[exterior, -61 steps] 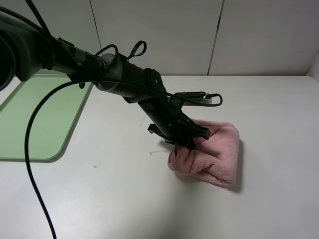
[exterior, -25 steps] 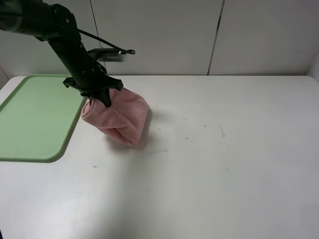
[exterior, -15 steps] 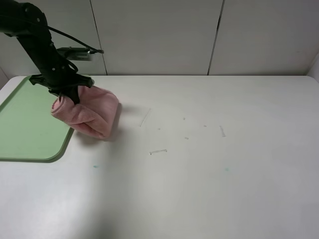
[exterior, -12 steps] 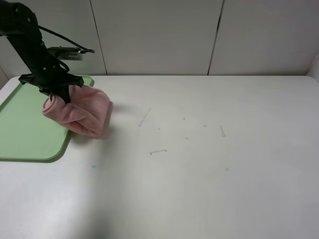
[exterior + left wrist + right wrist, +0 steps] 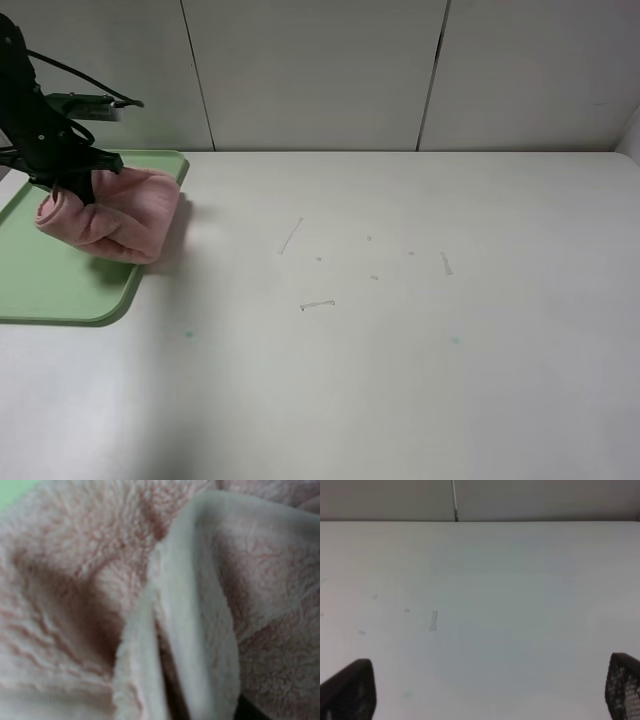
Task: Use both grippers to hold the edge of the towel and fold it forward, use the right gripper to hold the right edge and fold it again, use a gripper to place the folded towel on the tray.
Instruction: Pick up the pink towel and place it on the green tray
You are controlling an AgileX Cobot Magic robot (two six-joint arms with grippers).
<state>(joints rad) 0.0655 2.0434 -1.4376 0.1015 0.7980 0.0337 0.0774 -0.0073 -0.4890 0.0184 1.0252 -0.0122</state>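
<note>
The left tool (image 5: pixel 72 188) is buried in the towel (image 5: pixel 108 214), so its fingertips are not seen in the exterior high view, and its arm is cut off by the picture's left edge. The tray (image 5: pixel 60 290) is likewise cut at that edge and partly covered by the towel. The left wrist view is filled by blurred pink pile. Of the right tool (image 5: pixel 485 692), only two dark fingertips (image 5: pixel 347 690) are seen, cropped at the frame's corners

The pink, fluffy towel (image 5: pixel 110 212) is folded into a thick bundle, lying at the far left over the right edge of the light green tray (image 5: pixel 50 285), partly overhanging its rim.
</note>
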